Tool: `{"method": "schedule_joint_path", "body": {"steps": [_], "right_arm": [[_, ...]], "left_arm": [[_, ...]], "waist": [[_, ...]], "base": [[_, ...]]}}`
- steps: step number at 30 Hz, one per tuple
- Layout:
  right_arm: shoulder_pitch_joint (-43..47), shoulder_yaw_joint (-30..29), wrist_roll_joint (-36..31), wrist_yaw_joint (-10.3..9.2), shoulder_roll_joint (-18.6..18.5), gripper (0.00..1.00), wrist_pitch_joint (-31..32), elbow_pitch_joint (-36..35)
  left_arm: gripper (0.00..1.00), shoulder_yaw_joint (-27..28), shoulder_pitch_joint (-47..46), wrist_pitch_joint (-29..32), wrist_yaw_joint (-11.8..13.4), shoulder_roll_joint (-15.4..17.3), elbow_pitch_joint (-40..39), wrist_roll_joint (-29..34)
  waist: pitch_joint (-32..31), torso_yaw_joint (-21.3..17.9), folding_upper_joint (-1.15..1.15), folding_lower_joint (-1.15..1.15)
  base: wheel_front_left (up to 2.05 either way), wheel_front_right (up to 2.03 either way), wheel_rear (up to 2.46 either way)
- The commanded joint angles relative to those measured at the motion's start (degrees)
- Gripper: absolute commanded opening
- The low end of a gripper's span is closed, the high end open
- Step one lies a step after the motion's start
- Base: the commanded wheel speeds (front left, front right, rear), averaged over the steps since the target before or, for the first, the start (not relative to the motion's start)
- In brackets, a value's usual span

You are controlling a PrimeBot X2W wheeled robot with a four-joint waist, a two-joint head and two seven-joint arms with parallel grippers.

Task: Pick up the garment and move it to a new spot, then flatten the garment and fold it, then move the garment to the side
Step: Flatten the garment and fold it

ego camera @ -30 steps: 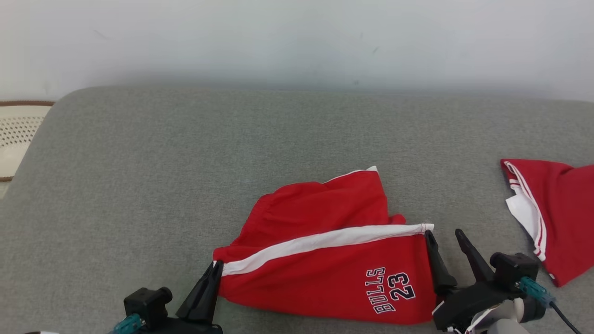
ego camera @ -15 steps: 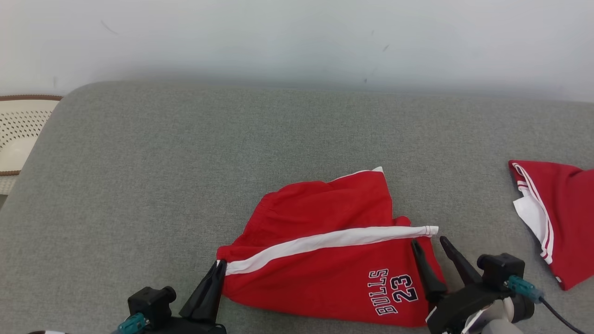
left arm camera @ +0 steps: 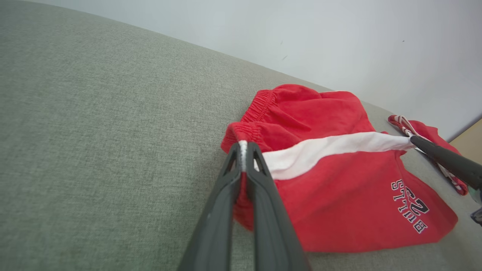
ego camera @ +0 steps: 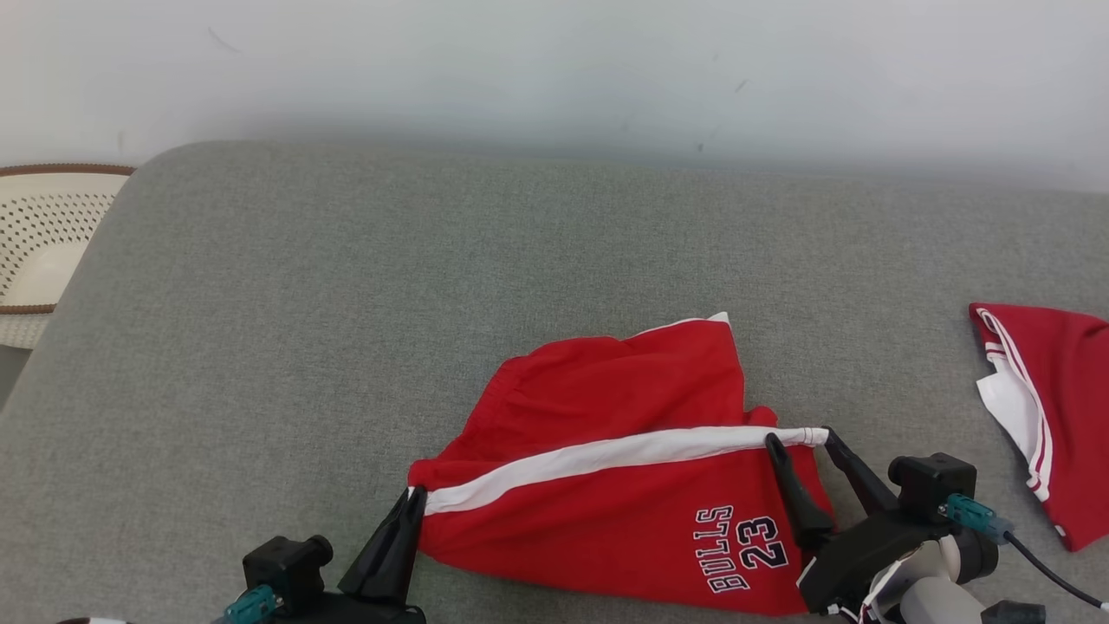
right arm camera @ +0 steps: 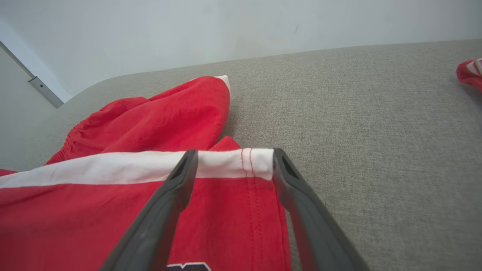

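Observation:
The garment is a pair of red shorts with a white side stripe and a "BULLS 23" print, lying on the grey cushion. My left gripper is shut on the waistband end of the white stripe, seen up close in the left wrist view on the garment under my left gripper. My right gripper stands open, its fingers straddling the hem end of the stripe. In the right wrist view the garment hem corner lies between the spread fingers of my right gripper.
A second red and white piece of clothing lies at the cushion's right edge. A cream perforated basket sits off the cushion's left end. A pale wall runs behind. The cushion's far half is bare.
My right gripper has slid left and forward, from beside the hem to straddling the stripe's end. The head camera shifted slightly. The left gripper keeps its grip.

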Motion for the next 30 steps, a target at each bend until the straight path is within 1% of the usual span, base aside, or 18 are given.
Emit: {"method": "schedule_joint_path", "body": {"steps": [1,17,23,30], "right_arm": [[-0.5,0.3,0.3,0.0,-0.3,1.0,0.0,-0.2],[1.0,0.5,0.4,0.0,0.0,1.0,0.0,-0.6],[-0.2,1.5,0.7,0.0,-0.3,1.0,0.0,-0.9],[0.6,1.4,1.5,0.0,-1.0,1.0,0.0,-1.9]], "left_arm": [[0.0,0.2,0.6,-0.2,0.0,0.1,0.1,0.3],[0.0,0.5,-0.1,-0.2,0.0,-0.2,-0.2,0.9],[0.0,0.5,-0.6,-0.2,0.0,-0.3,0.1,0.9],[0.0,1.1,0.2,-0.2,0.0,-0.3,0.2,1.1]], "waist": [[0.1,0.0,0.0,0.0],[0.7,-0.3,0.0,0.0],[0.9,0.2,0.0,0.0],[0.7,0.1,0.0,0.0]], "base": [[0.0,0.0,0.0],[0.0,0.0,0.0],[0.0,0.0,0.0],[0.0,0.0,0.0]]}}
